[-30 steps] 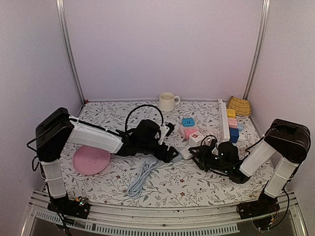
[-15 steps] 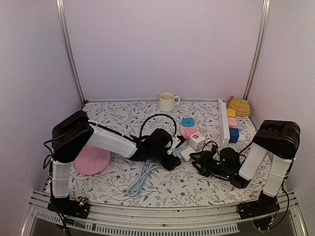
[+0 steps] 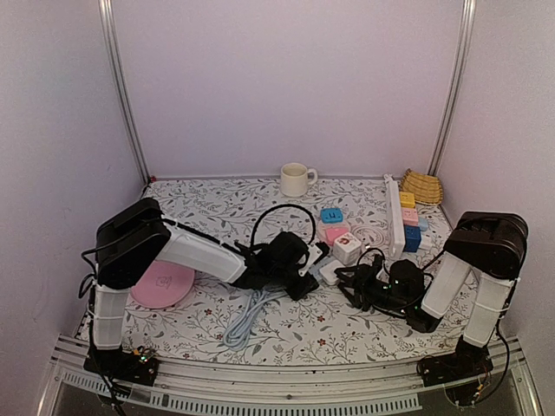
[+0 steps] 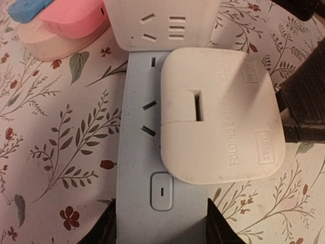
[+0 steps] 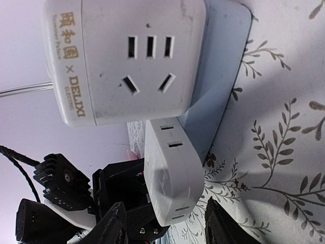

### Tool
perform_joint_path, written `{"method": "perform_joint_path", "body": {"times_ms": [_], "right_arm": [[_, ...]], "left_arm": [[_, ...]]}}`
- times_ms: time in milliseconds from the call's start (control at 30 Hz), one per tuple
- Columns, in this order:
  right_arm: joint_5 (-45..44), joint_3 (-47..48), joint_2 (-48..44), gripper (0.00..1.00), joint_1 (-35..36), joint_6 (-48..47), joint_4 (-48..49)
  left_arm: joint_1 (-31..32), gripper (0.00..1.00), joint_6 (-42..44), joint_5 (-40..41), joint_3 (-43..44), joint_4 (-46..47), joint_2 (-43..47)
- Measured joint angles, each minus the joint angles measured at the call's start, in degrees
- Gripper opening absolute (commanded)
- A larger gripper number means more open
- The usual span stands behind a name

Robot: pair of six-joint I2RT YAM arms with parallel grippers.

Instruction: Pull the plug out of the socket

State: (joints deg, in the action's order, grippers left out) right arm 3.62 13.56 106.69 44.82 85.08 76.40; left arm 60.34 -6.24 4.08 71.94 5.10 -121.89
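Plug [image 4: 218,117], 1, in 1 socket strip [image 4: 136,152], 1 mug [image 3: 295,179], 1 plate [image 3: 163,284]

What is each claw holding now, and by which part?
Left claw pinches the power strip by its sides at the switch end. Right claw straddles the white plug; a grip cannot be told.

A cream mug [image 3: 295,179] stands at the back of the flowered tablecloth [image 3: 208,208]. A pink plate [image 3: 165,286] lies at the left, and a bundled grey cable [image 3: 247,316] lies near the front middle. In the back right corner sits a yellow woven basket [image 3: 422,186]; near it lies a long white bar [image 3: 395,211], with yellow, pink and blue blocks [image 3: 409,218] along its right side
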Motion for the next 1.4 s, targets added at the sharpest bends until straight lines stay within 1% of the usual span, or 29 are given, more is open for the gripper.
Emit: {"method": "perform_joint_path", "body": {"times_ms": [200, 433, 733, 1000, 1267, 1300, 1400], "right_arm": [[0.20, 0.00, -0.02, 0.48, 0.00, 0.04, 0.00], [1.38, 0.00, -0.02, 0.42, 0.00, 0.31, 0.81], [2.99, 0.92, 0.00, 0.39, 0.13, 0.68, 1.16], [4.68, 2.19, 1.88, 0.36, 0.63, 1.09, 1.68], [5.99, 2.19, 3.67, 0.20, 0.63, 2.12, 3.45], [6.05, 2.19, 3.76, 0.16, 0.63, 2.32, 3.91], [6.16, 2.19, 4.48, 0.09, 0.66, 2.82, 5.07]], "left_arm": [[1.57, 0.05, -2.27, 2.23, -2.71, 0.98, 1.81], [4.37, 0.00, -6.69, 5.46, -6.78, 2.34, 4.50], [5.57, 0.00, -10.93, 7.85, -7.37, 2.64, 4.98], [5.62, 0.00, -12.13, 9.14, -7.37, 2.62, 4.96], [5.68, 0.00, -12.31, 9.35, -7.37, 2.69, 4.79], [5.68, 0.00, -12.33, 9.38, -7.37, 2.71, 4.74], [5.77, 0.00, -12.57, 9.70, -7.37, 2.93, 4.48]]}}
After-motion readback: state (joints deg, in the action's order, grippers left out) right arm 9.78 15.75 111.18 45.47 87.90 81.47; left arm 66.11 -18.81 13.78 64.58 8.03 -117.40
